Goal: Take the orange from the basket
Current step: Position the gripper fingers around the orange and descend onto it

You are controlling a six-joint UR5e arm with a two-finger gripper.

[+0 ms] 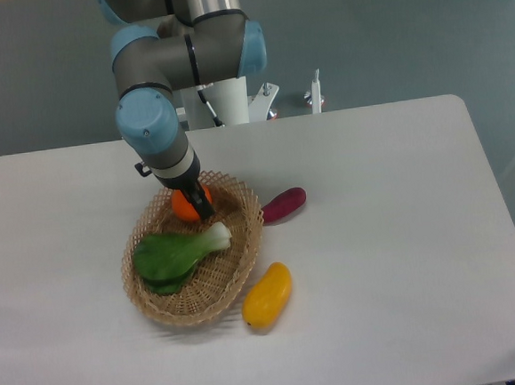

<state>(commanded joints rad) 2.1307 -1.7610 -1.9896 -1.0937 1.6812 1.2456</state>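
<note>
The orange [183, 208] lies at the back end of the tan wicker basket [153, 301]. My gripper [195, 200] reaches down from the arm right onto it. One dark finger [202, 203] crosses the fruit's front, with orange showing on both sides of it. The other finger is hidden behind the fruit and the wrist, so the gap between the fingers cannot be seen. The orange still rests in the basket.
A leafy green vegetable [173, 253] fills the middle of the basket, just in front of the orange. A dark purple eggplant [283, 205] lies on the table right of the basket, and a yellow-orange mango [267, 295] at its front right.
</note>
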